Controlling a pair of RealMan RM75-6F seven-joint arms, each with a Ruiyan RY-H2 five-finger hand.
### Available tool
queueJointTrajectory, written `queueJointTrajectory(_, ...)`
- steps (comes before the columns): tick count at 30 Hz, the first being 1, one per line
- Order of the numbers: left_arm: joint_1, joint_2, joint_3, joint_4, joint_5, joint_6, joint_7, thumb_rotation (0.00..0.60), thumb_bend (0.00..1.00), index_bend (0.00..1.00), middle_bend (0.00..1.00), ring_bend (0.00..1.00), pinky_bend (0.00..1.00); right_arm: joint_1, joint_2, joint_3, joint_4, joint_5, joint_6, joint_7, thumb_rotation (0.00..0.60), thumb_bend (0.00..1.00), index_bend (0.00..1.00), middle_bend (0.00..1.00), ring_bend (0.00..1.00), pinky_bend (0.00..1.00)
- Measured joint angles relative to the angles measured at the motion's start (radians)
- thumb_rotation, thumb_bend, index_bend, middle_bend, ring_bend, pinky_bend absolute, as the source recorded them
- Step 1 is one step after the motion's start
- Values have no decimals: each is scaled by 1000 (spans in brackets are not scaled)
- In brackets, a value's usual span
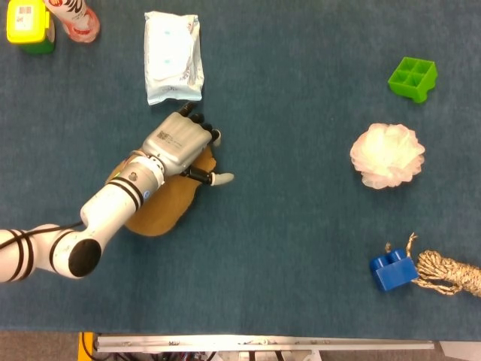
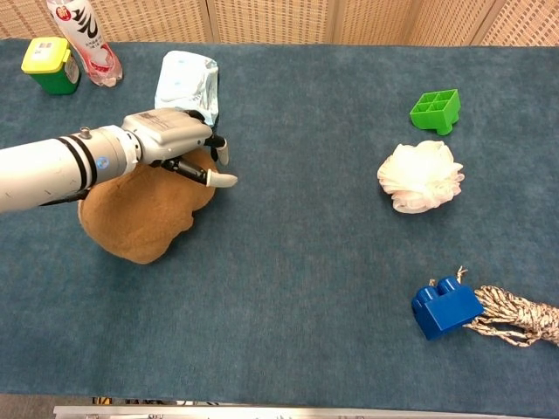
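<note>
Lying flat on the dark blue cloth-covered table [image 2: 297, 288], the tan, soft, rounded plush pad [image 2: 140, 223] sits under the left hand [image 2: 175, 144], which rests on its far end. The fingers [image 1: 203, 124] curl down over the pad's edge while the thumb sticks out sideways, pale tip free above the cloth; whether they truly clamp the plush or merely press on it cannot be told. Just beyond the fingertips lies a pale blue and white soft packet of wipes [image 1: 173, 57], its print too small to read. Further past it stand a clear bottle with a red and white label [image 2: 83, 39], bearing bold dark characters, and a green box with a yellow lid [image 2: 48, 64]. Well apart on the thumb's side are a white mesh bath puff [image 2: 420, 175], a green moulded block [image 2: 436, 110], a blue building brick [image 2: 445, 306] and a bundle of straw-coloured rope [image 2: 515, 314] touching it.
</note>
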Motion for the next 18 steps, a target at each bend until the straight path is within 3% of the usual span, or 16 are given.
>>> queueJointTrajectory(9,-28,22,33,-21,-110,18,59,71,106,320,330,176,0,9,-6,1,5,-5,-13,5,600,99,372,344,241,234)
queueJointTrajectory(18,-18,82,52,-116,-93,73,60,72,106,329,342,182,0,11,-11,1,7,-14,-11,12,600,98,372,344,241,234)
